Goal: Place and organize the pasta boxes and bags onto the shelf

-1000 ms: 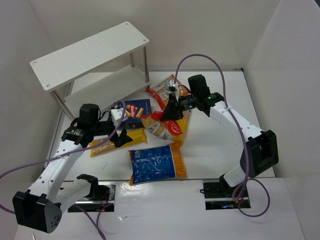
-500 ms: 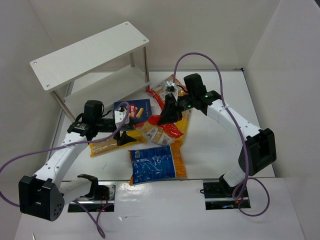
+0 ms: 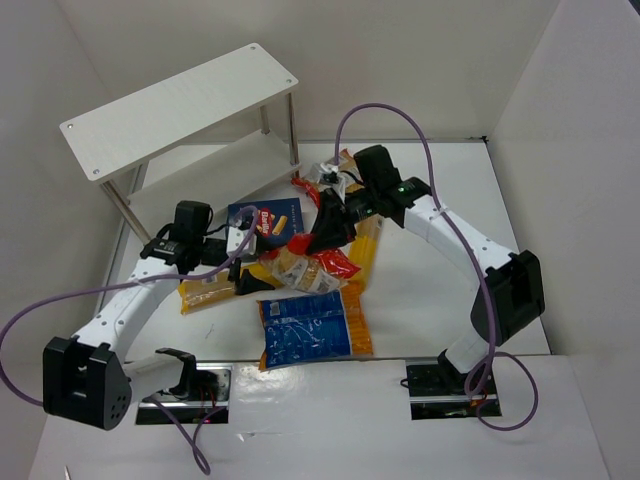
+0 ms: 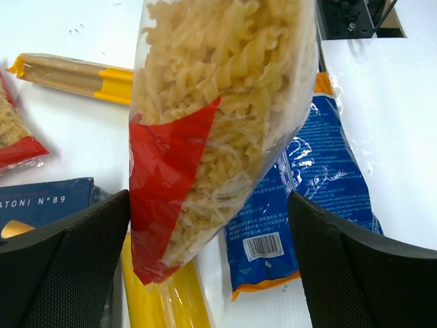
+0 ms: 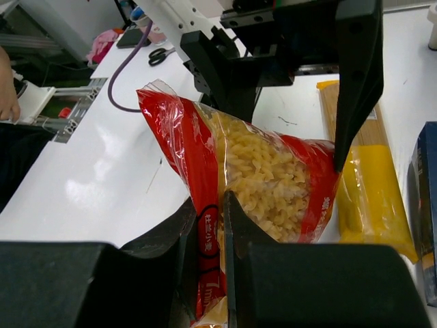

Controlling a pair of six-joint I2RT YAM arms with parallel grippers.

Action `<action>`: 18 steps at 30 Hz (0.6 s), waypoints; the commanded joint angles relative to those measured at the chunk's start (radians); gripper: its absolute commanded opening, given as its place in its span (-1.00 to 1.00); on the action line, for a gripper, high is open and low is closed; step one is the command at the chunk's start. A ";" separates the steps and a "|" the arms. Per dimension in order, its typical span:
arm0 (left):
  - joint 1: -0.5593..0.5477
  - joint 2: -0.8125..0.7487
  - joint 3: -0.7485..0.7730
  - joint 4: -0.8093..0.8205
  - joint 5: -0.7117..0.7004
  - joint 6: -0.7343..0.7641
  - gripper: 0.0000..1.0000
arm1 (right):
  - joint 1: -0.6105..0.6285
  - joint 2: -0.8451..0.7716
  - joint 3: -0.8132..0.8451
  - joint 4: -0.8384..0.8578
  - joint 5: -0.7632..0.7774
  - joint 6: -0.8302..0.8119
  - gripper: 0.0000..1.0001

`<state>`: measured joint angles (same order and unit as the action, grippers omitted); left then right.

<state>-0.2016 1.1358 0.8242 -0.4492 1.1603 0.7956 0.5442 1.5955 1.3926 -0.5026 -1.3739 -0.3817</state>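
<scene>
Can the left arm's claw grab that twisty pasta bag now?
Probably yes. The pasta bag sits inside the left gripper, whose fingers are open on either side with nothing blocking them. The right gripper pinches the bag's red edge.

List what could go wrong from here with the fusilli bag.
The right end effector pinches only the red edge of the fusilli bag; the hanging pasta could slip out.
The left end effector is open around the same bag; closing while the right pulls might tear it.
The bag hangs well above the blue-orange bag and could fall on it.
</scene>
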 commanded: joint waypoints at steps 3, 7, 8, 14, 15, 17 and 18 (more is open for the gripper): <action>-0.004 0.028 0.056 -0.019 0.124 0.085 0.98 | 0.019 -0.013 0.097 0.029 -0.175 0.017 -1.00; -0.015 0.048 0.081 -0.028 0.142 0.096 0.98 | 0.037 0.010 0.127 0.029 -0.185 0.026 -1.00; -0.015 0.059 0.095 -0.028 0.142 0.096 0.98 | 0.037 0.011 0.128 0.019 -0.185 0.026 -1.00; -0.048 0.100 0.130 -0.037 0.151 0.073 0.98 | 0.046 0.053 0.160 0.010 -0.185 0.017 -1.00; -0.061 0.111 0.130 -0.037 0.151 0.073 0.98 | 0.046 0.067 0.177 -0.005 -0.185 0.017 -1.00; -0.071 0.123 0.130 -0.037 0.151 0.063 0.95 | 0.046 0.086 0.198 -0.017 -0.185 0.003 -1.00; -0.071 0.136 0.139 -0.037 0.151 0.054 0.91 | 0.046 0.099 0.218 -0.031 -0.185 0.003 -1.00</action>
<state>-0.2607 1.2469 0.9226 -0.4980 1.2293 0.8318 0.5804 1.6962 1.5059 -0.5392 -1.3888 -0.3752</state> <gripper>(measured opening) 0.965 0.208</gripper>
